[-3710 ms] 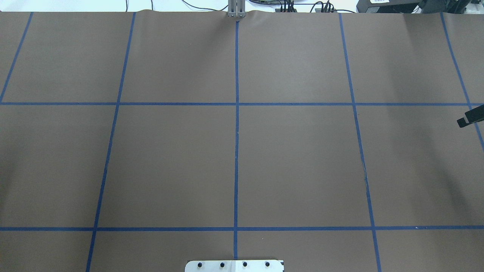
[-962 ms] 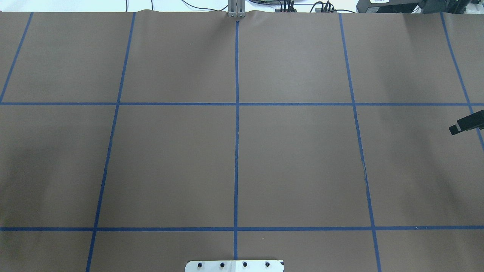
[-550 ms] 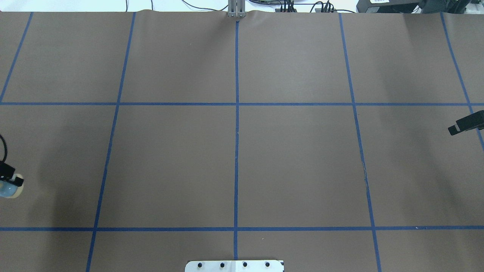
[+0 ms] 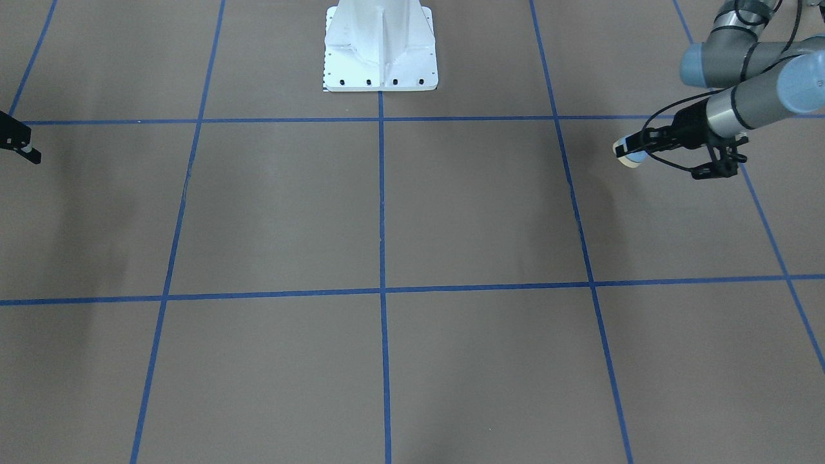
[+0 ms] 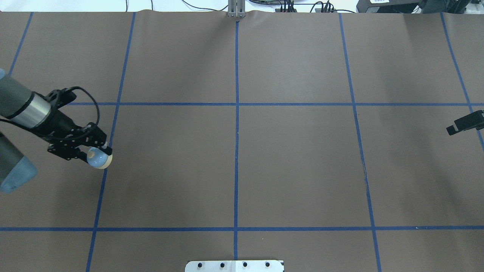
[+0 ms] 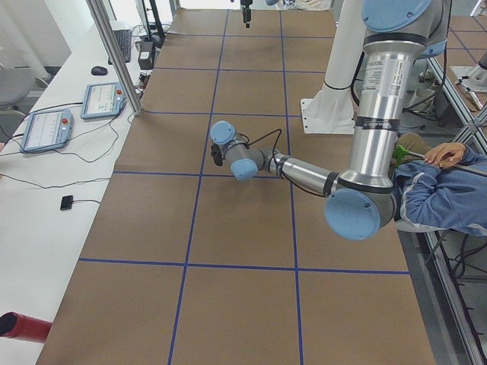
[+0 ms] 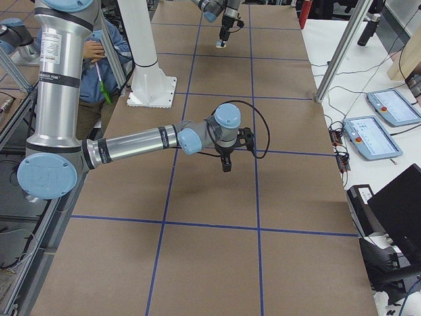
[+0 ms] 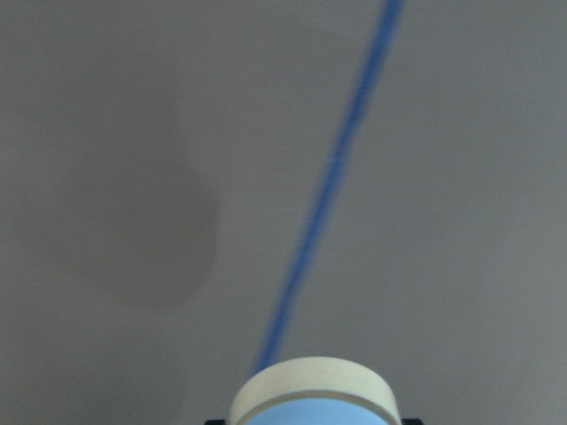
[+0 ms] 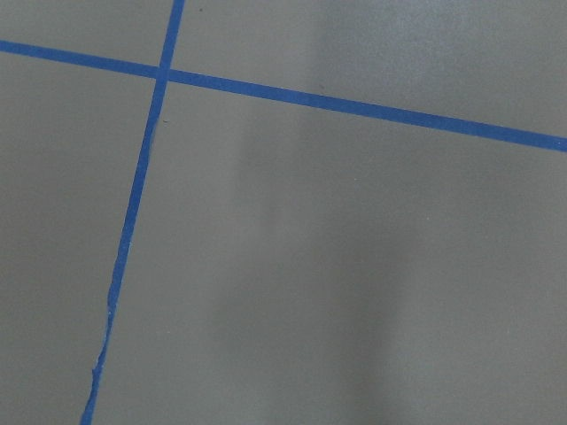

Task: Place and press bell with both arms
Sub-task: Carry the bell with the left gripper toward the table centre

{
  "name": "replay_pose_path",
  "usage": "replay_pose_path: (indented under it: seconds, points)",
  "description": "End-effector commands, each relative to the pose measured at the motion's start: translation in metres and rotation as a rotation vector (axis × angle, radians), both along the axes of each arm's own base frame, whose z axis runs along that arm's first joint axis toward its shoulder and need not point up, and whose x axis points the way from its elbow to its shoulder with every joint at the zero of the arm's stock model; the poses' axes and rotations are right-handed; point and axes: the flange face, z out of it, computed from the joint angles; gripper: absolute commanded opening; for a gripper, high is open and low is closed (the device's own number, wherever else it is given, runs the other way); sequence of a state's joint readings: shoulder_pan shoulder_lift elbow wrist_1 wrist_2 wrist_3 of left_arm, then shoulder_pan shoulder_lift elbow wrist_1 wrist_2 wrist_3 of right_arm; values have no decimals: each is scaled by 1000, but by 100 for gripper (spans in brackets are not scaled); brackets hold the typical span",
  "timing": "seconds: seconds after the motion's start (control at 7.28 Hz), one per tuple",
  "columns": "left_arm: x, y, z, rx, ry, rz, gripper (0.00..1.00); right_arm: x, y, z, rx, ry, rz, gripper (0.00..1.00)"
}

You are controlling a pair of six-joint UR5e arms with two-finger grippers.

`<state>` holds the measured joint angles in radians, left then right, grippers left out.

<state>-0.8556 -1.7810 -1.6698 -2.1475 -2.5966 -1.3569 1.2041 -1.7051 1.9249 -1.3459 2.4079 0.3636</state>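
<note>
The bell (image 5: 100, 158), a light-blue dome with a cream base rim, is held above the brown table by my left gripper (image 5: 99, 151), which is shut on it over a blue tape line at the left. Both also show in the front view, the bell (image 4: 632, 158) in the left gripper (image 4: 626, 151). In the left wrist view the bell (image 8: 310, 400) fills the bottom edge, its cream base facing away from the camera. My right gripper (image 5: 452, 130) hangs at the far right edge with its fingers apart and nothing in it; it also shows in the front view (image 4: 28, 153).
The white bolted pedestal (image 4: 380, 51) stands at the robot's side of the table. Blue tape lines (image 5: 236, 113) divide the brown cover into squares. Pendants (image 6: 46, 129) lie on a side bench. A seated person (image 6: 445, 190) is beside the robot.
My left arm has come in from the left edge with the bell and moved right and farther out. My right gripper has drifted slightly inward.
</note>
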Motion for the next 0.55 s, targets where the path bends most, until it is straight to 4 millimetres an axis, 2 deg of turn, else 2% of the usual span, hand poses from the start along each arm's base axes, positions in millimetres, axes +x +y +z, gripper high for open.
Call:
replay_pose_path:
  seconds: [0.0,0.14,0.27,0.41]
  points:
    - [79,-28,-132,-41,-74,-3,0,-6,-4,3,-2,3,-10,100]
    - [128,-21,-176,-23,-155,-11,0,-10,-7,4,-2,3,-14,100]
    - [176,-24,-212,-5,-202,-9,0,-14,-10,6,-4,6,-21,100]
    - [224,-35,-238,-16,-227,14,0,-18,-14,10,-9,10,-25,100]
